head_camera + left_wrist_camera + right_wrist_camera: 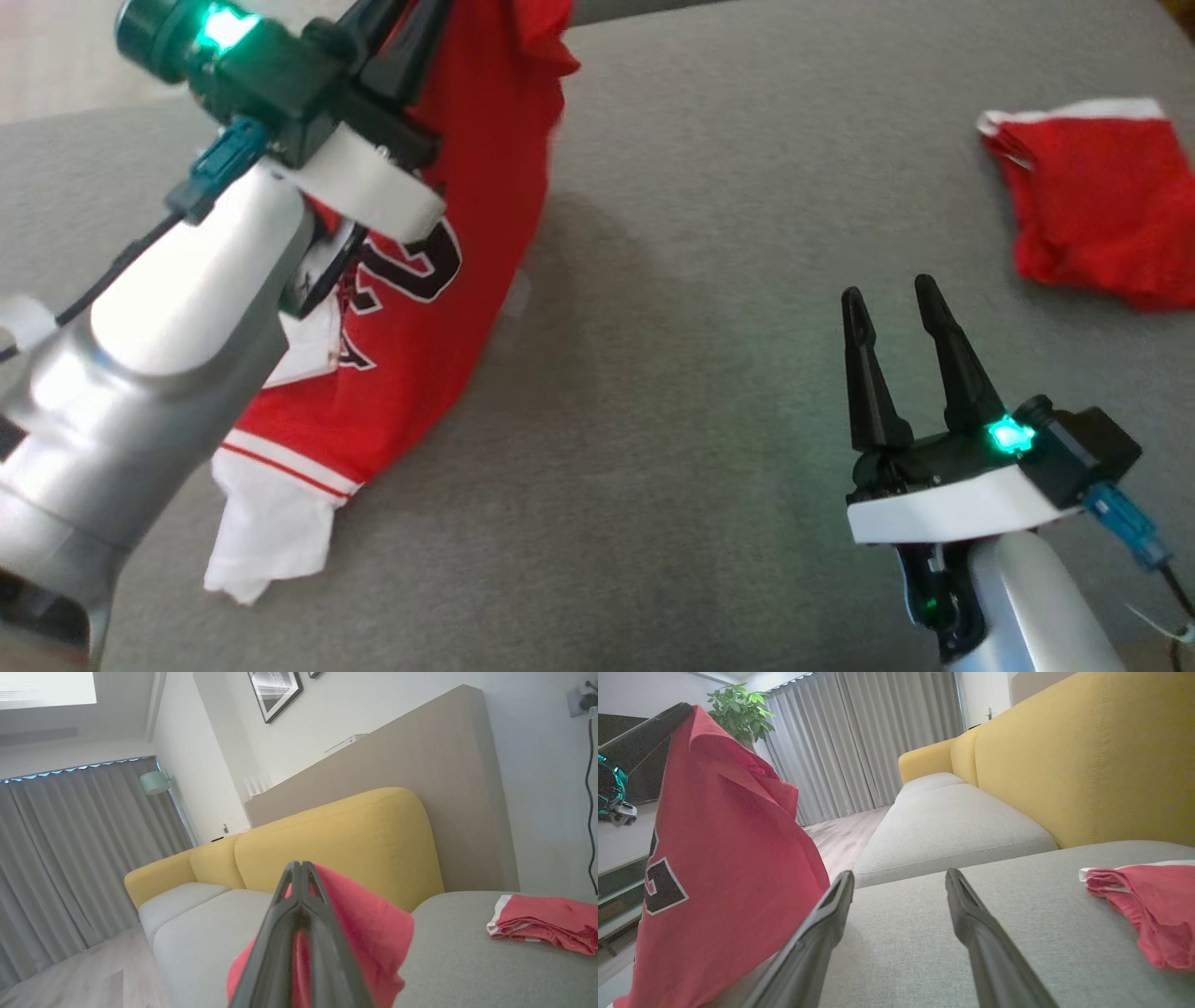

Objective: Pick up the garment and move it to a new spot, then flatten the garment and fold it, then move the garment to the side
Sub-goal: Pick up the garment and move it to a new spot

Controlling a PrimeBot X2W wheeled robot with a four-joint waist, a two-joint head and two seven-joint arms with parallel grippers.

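The garment point(448, 308) is a red jersey with black-and-white numerals and a white lining. It hangs from my left gripper point(406, 37), which is raised at the upper left and shut on its top edge. The white lower hem point(271, 541) still trails on the grey cushion. In the left wrist view the gripper point(301, 865) has red cloth point(369, 933) pinched between its closed fingers. My right gripper point(889, 294) hovers low over the cushion at the lower right, open and empty, well right of the jersey. Its wrist view shows the gripper point(900, 877) beside the hanging jersey point(728, 868).
Another red garment point(1102, 205) with white trim lies folded at the far right of the grey seat cushion point(672, 420). The yellow sofa backrest point(1087, 765) runs along the far side. Grey curtains point(70, 858) and wooden floor point(840, 840) lie beyond the sofa's end.
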